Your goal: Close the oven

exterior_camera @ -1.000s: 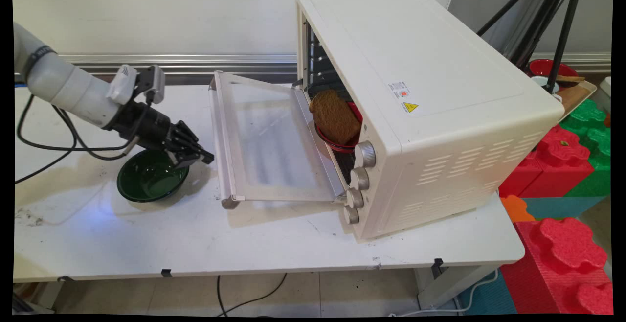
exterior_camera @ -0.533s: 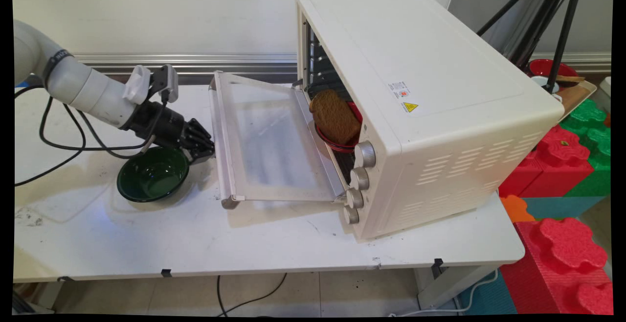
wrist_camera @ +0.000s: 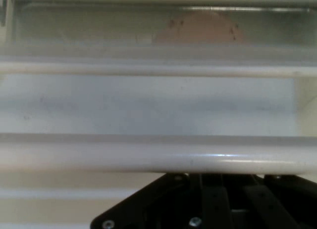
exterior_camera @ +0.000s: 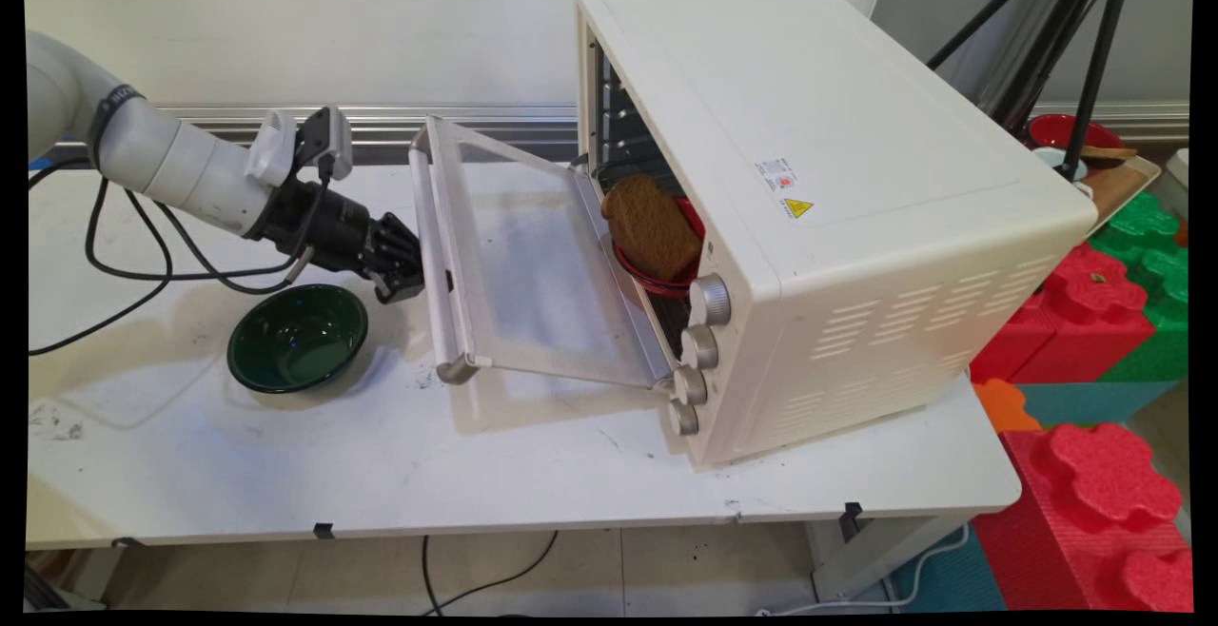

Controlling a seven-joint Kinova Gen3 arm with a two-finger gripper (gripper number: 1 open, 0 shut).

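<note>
The tool [exterior_camera: 407, 269] presses against the silver handle bar [exterior_camera: 440, 255] of the cream toaster oven [exterior_camera: 818, 207]. The oven's glass door [exterior_camera: 533, 264] hangs part-open, tilted up off the counter [exterior_camera: 381, 474]. Inside, a brown toast slice [exterior_camera: 652, 226] leans on a red dish [exterior_camera: 657, 282]. A dark green bowl [exterior_camera: 297, 338] sits just beside the tool.

Small label with a yellow warning triangle [exterior_camera: 798, 209] on the oven's [exterior_camera: 856, 131] top near its front edge, wording too small to read
</note>
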